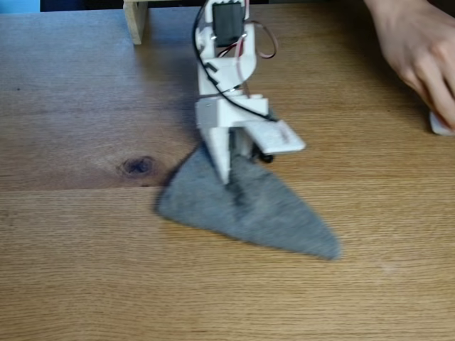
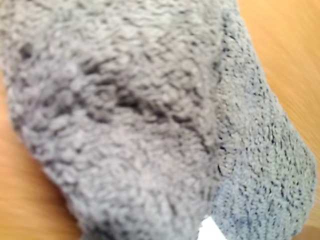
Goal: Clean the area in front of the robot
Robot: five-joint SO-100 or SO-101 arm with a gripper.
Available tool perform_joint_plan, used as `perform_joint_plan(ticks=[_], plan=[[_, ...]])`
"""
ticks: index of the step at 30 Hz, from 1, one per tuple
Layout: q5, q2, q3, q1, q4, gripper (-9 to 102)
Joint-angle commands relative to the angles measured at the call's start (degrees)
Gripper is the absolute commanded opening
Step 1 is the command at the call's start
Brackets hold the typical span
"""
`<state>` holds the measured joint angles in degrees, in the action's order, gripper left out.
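Observation:
The robot (image 1: 227,64), a white arm with black servo blocks and red and black wires, reaches down over the middle of the light-brown oak tabletop (image 1: 85,249). Its pointed gripper (image 1: 229,176) stands nose-down on a grey terry cloth (image 1: 270,213). The cloth rises in a peak to the fingers, which look shut on it. From there it spreads in a triangle toward the front right. In the wrist view the cloth (image 2: 125,125) sits blurred and very close, with bare tabletop (image 2: 285,45) at the edges and a white fingertip (image 2: 210,231) at the bottom.
A dark knot (image 1: 137,165) marks the wood left of the cloth, just above the plank seam. A person's hand (image 1: 419,50) rests at the far right over a small white object (image 1: 441,124). A pale wooden block (image 1: 135,21) stands at the back, left of the arm.

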<state>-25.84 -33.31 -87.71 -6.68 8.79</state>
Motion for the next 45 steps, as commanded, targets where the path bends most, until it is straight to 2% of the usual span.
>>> perform_joint_plan(ticks=[1, 7, 12, 20, 27, 29, 32, 36, 45], plan=[[2.0, -2.7, 2.5, -15.1, 6.8, 0], [8.2, -18.4, 3.1, -18.1, 19.8, 0], [9.4, -33.0, 3.2, -18.7, 30.1, 0], [11.0, -47.4, 3.1, -22.9, 44.7, 0], [16.5, -52.2, 2.5, -32.0, 67.9, 0], [17.1, -51.5, 2.5, -35.2, 72.2, 0], [16.6, -48.5, 2.5, -39.9, 73.8, 0], [14.0, -41.4, 2.5, -44.2, 71.7, 0], [9.8, -29.1, 2.5, -46.8, 72.0, 0]])
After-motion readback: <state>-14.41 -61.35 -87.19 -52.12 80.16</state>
